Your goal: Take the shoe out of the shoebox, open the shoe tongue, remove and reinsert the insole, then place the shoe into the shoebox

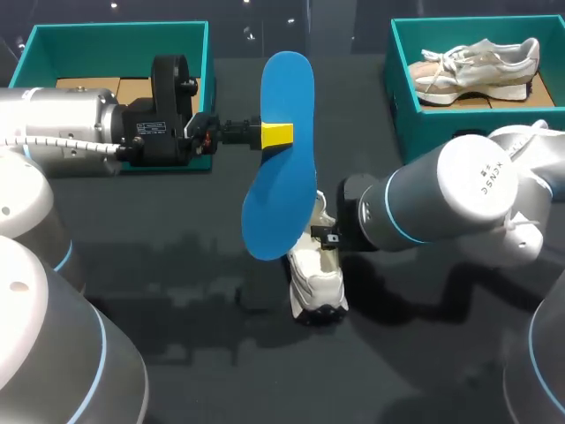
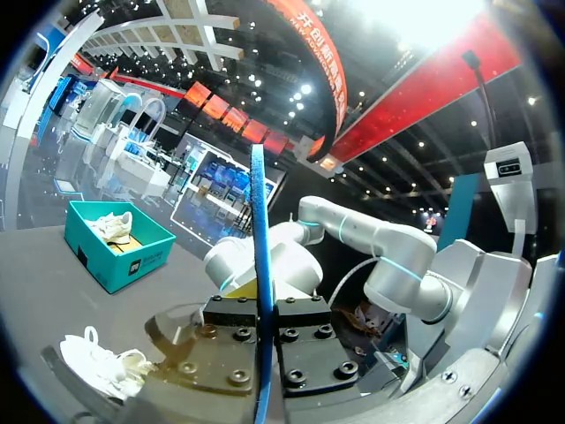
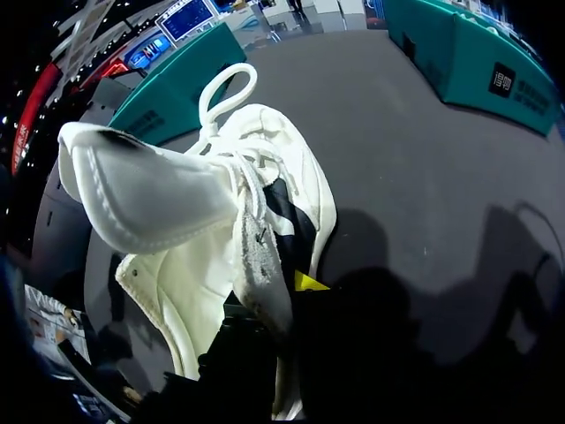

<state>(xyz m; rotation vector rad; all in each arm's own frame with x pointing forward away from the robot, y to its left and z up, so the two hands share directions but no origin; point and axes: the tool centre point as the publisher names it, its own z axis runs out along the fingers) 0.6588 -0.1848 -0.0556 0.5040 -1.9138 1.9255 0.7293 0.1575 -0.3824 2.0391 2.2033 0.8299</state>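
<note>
Shoe [image 3: 185, 283], white, lace-up: fills the right wrist view. It stands on the tabletop [image 1: 177, 283] near the middle, toe toward the far edge. Tongue [image 3: 146, 194] is pulled up and away from the opening, and a lace loop stands above it.

Right gripper [image 1: 327, 233]: comes in from the right at the shoe's collar. Its fingers [image 3: 309, 283] pinch the lace edge of the upper. Only one yellow tip shows, against the outer side; the other is hidden behind the fabric.

Insole [image 1: 282, 177], blue: out of the shoe and held in the air upright, one end up. The other end is over the shoe's front part in the head view. In the left wrist view it is seen edge-on.

Left gripper [image 1: 275, 134]: reaches in level from the left, fingers pressed on the insole from both sides, about a third of the way along it.

Left shoebox [image 1: 115, 26], teal: far left corner, behind the left arm, brown card inside.

Right shoebox [image 1: 415, 115], teal: far right corner, holding a second shoe [image 1: 481, 64] on its side.

Spacing: both boxes stand well apart from the shoe. A broad stretch of dark tabletop lies between the shoe and the near edge.
</note>
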